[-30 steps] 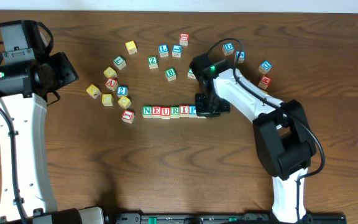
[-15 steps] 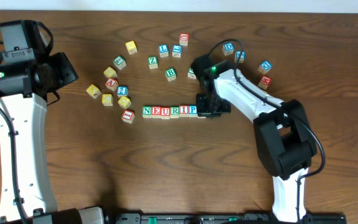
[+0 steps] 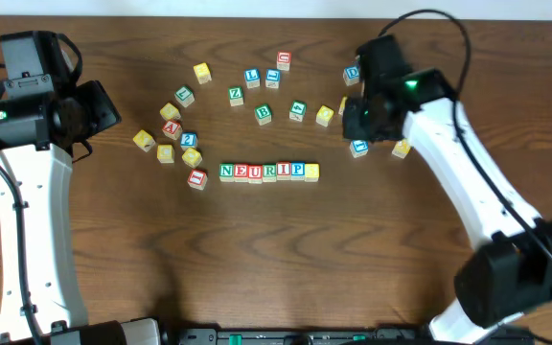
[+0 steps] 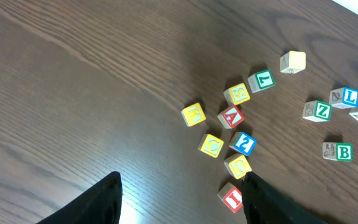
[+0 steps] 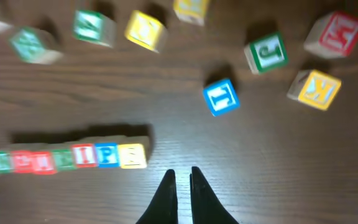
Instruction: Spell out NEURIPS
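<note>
NEURIPS cubes [image 3: 268, 172], rowed up, look light and rigid: pinch opposite flat sides; right fingers [image 5: 166, 199] together, left fingers [image 4: 101, 202] apart, empty

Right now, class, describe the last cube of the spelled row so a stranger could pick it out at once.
Near the middle of the wooden table lies one straight row of letter cubes. Read from the green N to the blue P; the yellow cube touching the P ends the row. No other cube in that row is yellow.
</note>
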You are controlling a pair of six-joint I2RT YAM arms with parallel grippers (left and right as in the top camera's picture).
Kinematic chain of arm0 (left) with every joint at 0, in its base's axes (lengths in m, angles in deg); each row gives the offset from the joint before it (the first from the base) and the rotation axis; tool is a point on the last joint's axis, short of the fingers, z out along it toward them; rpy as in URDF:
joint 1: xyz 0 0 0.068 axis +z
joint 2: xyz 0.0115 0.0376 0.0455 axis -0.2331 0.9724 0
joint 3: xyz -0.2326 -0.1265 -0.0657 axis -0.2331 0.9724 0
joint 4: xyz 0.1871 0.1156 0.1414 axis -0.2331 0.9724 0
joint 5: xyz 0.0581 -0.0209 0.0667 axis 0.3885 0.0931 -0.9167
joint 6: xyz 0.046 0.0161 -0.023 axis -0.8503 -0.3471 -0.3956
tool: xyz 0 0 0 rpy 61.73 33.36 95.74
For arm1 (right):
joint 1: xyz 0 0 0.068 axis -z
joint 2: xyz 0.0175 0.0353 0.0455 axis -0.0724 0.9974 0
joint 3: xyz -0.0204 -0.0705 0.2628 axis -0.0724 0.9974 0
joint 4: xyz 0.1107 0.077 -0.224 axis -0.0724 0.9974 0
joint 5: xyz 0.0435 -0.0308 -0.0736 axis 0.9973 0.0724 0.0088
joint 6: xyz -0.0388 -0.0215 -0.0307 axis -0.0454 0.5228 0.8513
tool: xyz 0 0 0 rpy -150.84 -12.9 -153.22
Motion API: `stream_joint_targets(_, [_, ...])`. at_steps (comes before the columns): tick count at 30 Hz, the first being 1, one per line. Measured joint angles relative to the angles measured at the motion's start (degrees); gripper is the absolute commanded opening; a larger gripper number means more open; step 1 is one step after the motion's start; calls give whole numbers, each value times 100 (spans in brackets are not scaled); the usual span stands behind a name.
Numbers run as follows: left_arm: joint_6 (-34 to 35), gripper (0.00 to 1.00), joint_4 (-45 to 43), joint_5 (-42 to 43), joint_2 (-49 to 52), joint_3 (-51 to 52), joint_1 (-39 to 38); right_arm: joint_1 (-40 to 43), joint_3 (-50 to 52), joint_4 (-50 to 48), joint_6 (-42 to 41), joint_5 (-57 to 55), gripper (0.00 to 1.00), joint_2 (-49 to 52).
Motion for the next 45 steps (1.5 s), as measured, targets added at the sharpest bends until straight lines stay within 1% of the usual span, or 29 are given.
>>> stream_joint_targets(3, [0,61,0,0,0,0,0,-98,-7,-227,61,260,3,-7])
stream_joint_targets(6, [0,61,-2,-2,0,0,0,-343,-7,-669,87,520,4,144])
stream_joint_targets(9, [0,61,-9,-2,0,0,0,-758,-9,-1185,74,750,5,409])
stream_joint_targets(14, [0,61,-28,-2,0,0,0,-1458,-9,-1718,33,1027,9,927])
stream_joint_targets(16, [0,61,-33,-2,0,0,0,-1674,-9,-1836,9,1078,11,1093])
stream_joint_targets(18, [4,61,-22,0,0,0,0,-1847,-9,-1945,-7,1117,11,1231])
stream_joint_targets(22, [24,60,39,2,0,0,0,-1956,-9,-1954,-15,1130,12,1388])
stream_joint_targets(27, [52,60,280,46,0,7,-48,-1746,-22,-1858,-13,1043,14,1379])
stream_joint_targets(31, [68,60,433,111,0,162,-181,-1257,-24,-1604,17,992,20,1270])
stream_joint_targets(39, [70,59,455,446,7,957,-787,-114,-66,-946,262,903,21,715])
stream_joint_targets(42, [70,59,365,481,22,1241,-1003,190,-72,-710,321,898,22,693])
stream_joint_targets(45, [70,59,293,507,26,1488,-1163,415,-72,-564,376,894,24,693])
